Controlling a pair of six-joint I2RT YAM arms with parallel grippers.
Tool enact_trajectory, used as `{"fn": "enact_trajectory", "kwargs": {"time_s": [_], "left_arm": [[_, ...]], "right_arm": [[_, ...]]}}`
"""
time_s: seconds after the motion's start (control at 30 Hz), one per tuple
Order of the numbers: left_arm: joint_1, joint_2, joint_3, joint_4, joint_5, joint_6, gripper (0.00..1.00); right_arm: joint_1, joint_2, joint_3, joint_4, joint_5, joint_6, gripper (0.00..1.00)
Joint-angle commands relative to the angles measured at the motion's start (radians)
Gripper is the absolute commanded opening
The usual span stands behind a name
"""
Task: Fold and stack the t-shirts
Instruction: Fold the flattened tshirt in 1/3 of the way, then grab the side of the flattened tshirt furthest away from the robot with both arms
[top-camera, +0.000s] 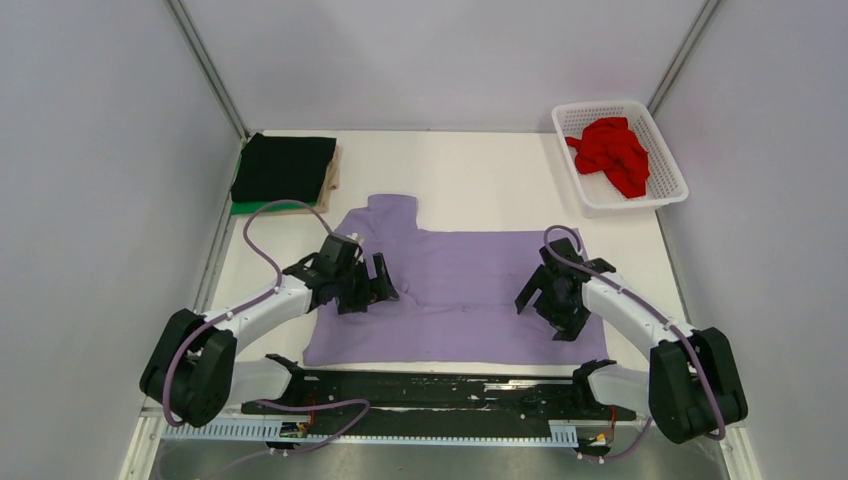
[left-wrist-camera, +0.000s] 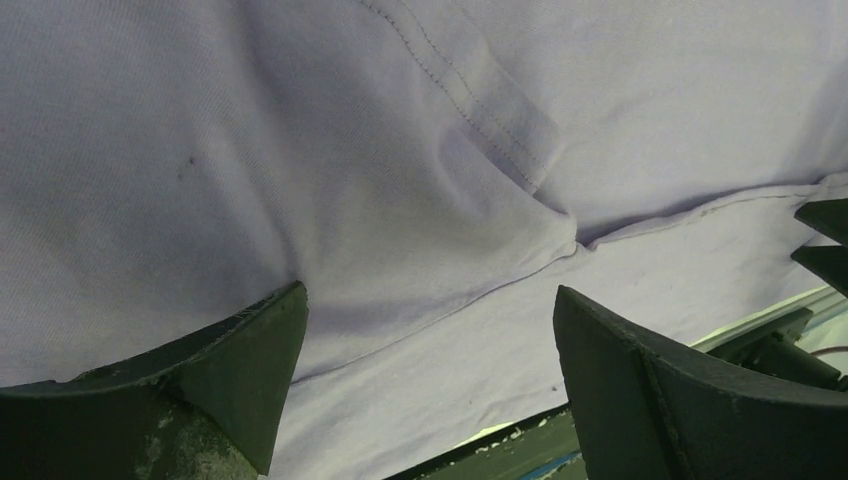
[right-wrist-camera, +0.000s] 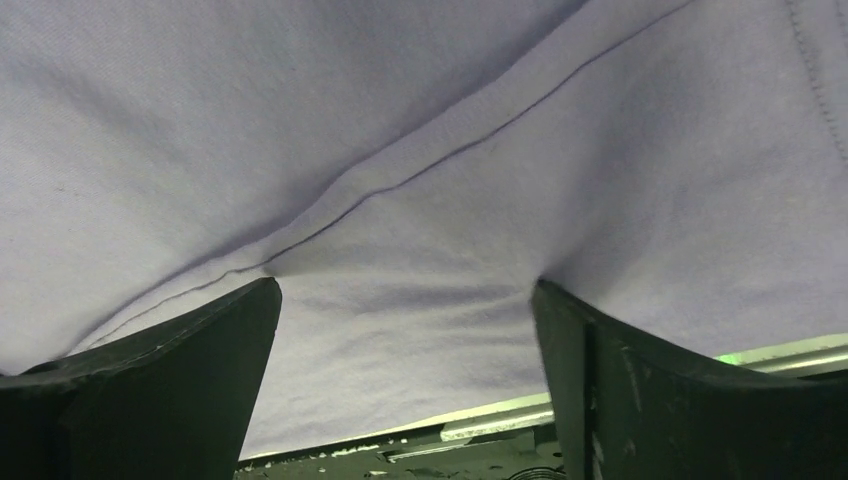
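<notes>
The white desk (top-camera: 480, 170) is hemmed by walls on the left, far and right sides. Bare surface is open beyond the lavender t-shirt (top-camera: 470, 280), which lies spread flat at the near middle with its near hem along the desk's front edge. The white basket (top-camera: 668, 192) sits in the far right corner and holds the crumpled red t-shirt (top-camera: 612, 152). In the far left corner, the folded black t-shirt (top-camera: 283, 167) lies on the green t-shirt (top-camera: 250, 208).

The left pincer (top-camera: 368, 290) is spread wide over the lavender shirt's left part, grasping nothing. The right pincer (top-camera: 545, 305) is also wide apart, its tips touching the puckered cloth near the right edge.
</notes>
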Motion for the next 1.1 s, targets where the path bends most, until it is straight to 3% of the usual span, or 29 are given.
{"fn": "enact_trajectory", "kwargs": {"time_s": [0.0, 0.2, 0.37, 0.57, 0.77, 0.93, 1.07], "left_arm": [[-0.005, -0.011, 0.065, -0.048, -0.031, 0.031, 1.0], [-0.004, 0.006, 0.279, -0.153, -0.163, 0.134, 1.0], [0.025, 0.195, 0.544, -0.233, -0.31, 0.313, 1.0], [0.185, 0.523, 0.903, -0.261, -0.123, 0.541, 1.0], [0.235, 0.9, 1.359, -0.453, -0.022, 0.752, 1.0], [0.25, 1.155, 1.65, -0.598, -0.014, 0.813, 0.99], [0.255, 1.252, 1.75, -0.649, 0.036, 0.801, 0.94]], "right_arm": [[0.002, -0.066, 0.078, -0.037, 0.056, -0.04, 1.0], [0.003, -0.206, 0.166, 0.082, 0.09, -0.18, 1.0], [0.003, -0.249, 0.179, 0.17, 0.094, -0.248, 1.0], [0.0, -0.193, 0.196, 0.188, 0.11, -0.282, 1.0], [-0.005, -0.141, 0.193, 0.189, 0.113, -0.294, 1.0], [-0.006, -0.142, 0.177, 0.19, 0.119, -0.293, 1.0], [-0.008, -0.144, 0.169, 0.19, 0.121, -0.296, 1.0]]}}
